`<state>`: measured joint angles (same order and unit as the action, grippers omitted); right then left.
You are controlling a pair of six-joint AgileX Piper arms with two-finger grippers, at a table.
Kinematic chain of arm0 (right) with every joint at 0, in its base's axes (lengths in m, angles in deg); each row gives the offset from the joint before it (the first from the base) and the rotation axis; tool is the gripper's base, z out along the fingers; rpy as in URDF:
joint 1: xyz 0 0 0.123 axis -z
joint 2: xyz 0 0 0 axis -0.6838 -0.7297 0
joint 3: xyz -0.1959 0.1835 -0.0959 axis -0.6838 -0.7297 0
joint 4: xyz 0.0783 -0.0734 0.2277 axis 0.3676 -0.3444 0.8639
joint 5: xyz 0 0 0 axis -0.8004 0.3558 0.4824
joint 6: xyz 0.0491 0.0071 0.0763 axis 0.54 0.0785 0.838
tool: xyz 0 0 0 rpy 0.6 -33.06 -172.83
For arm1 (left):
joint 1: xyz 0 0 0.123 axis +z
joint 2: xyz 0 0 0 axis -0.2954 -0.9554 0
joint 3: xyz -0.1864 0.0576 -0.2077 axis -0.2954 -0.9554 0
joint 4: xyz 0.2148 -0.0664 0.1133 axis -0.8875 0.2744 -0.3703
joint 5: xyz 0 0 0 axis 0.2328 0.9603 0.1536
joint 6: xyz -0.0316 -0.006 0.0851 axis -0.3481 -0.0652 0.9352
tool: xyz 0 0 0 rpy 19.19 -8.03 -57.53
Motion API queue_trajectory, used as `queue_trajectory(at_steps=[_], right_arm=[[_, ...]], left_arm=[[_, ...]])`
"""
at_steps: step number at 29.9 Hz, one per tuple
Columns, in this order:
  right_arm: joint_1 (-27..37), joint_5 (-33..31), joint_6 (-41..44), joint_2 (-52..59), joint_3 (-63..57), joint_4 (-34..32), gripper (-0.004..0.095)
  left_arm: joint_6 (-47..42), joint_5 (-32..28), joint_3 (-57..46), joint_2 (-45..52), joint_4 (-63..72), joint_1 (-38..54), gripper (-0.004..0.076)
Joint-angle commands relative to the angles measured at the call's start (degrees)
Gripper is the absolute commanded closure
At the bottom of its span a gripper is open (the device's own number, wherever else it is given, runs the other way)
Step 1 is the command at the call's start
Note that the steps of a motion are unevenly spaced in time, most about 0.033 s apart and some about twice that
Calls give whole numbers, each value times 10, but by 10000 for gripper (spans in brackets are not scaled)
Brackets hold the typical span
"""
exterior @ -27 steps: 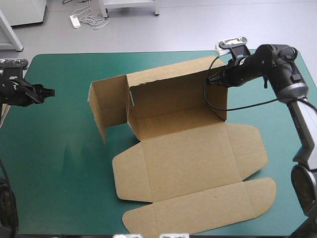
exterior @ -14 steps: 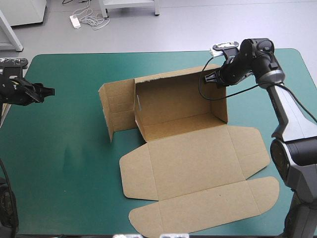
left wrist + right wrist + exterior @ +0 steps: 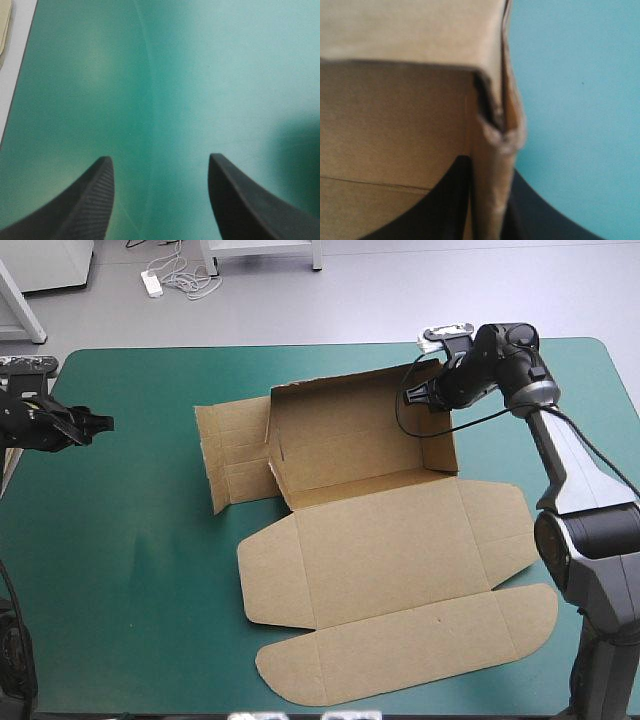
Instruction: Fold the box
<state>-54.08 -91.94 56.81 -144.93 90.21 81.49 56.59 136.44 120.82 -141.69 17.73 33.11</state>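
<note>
The brown box (image 3: 390,560) lies mid-table as a cut sheet, with its front panels flat. Its far wall (image 3: 350,430) and right side wall (image 3: 442,445) stand raised, and a left flap (image 3: 235,455) stands out sideways. My right gripper (image 3: 424,396) is at the far right corner, shut on the box. In the right wrist view, the right gripper (image 3: 489,167) has the doubled corner wall (image 3: 495,100) between its black fingers. My left gripper (image 3: 95,423) hangs open near the table's left edge, well away from the box. In the left wrist view, the left gripper (image 3: 160,165) has only teal-green cover beneath it.
Bare teal-green cover (image 3: 130,550) stretches between the left gripper and the box. The left wrist view shows the table's left edge, and a pale strip (image 3: 4,35) beyond it may be more board. The right arm's cable (image 3: 470,423) loops over the box's right wall.
The right arm has swung in over the table's far edge while holding the corner. The box has shifted a little, and its left flap still stands out sideways. The left gripper has stayed put.
</note>
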Motion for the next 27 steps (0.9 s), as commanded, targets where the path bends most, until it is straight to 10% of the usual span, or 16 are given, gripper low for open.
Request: queue_trajectory(at_steps=[1,6,27], right_arm=[[3,19,-7,25,23,0,533],[3,44,-7,25,52,-5,269],[2,-59,-1,182,9,-2,271]], left_arm=[[3,-29,15,20,14,1,321],[3,-25,15,20,14,1,321],[32,-6,15,20,62,1,322]])
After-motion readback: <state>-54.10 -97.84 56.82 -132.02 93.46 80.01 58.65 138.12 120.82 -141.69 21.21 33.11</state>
